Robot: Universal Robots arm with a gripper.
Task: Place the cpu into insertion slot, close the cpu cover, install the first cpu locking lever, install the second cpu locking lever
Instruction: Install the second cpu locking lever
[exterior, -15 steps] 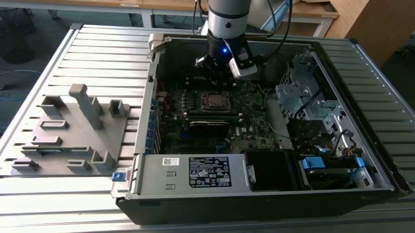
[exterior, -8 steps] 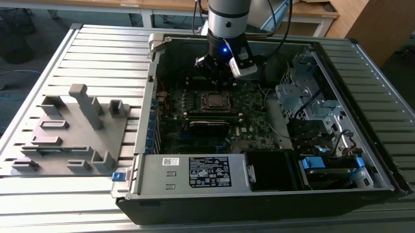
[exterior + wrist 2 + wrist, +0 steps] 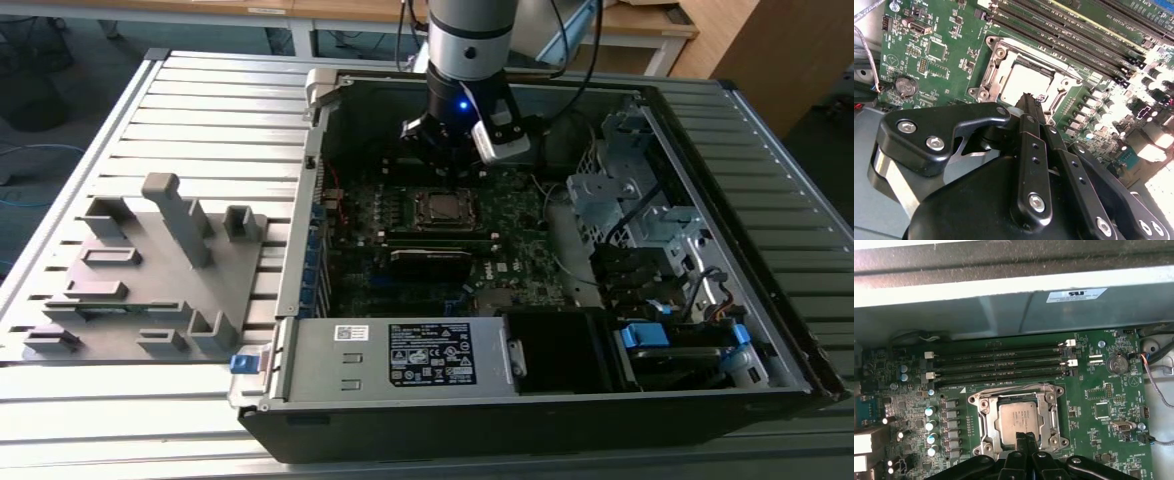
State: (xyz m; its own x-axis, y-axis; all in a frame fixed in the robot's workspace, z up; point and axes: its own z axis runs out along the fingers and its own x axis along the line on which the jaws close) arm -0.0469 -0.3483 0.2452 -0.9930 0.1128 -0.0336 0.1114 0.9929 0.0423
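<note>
The cpu [image 3: 1019, 421] was seen seated in the insertion slot [image 3: 985, 412], centre-low in the first wrist view, the cpu cover [image 3: 1050, 412] lowered. The gripper [image 3: 1025, 436] fingers were pressed together, empty, above it. The levers were judged pending, calling for precise hooking.

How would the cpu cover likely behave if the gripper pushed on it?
The cpu cover is a thin metal frame, so probably light and slightly springy. It lies flat around the cpu, so it likely pivots rather than slides. The gripper looks shut beside it.
</note>
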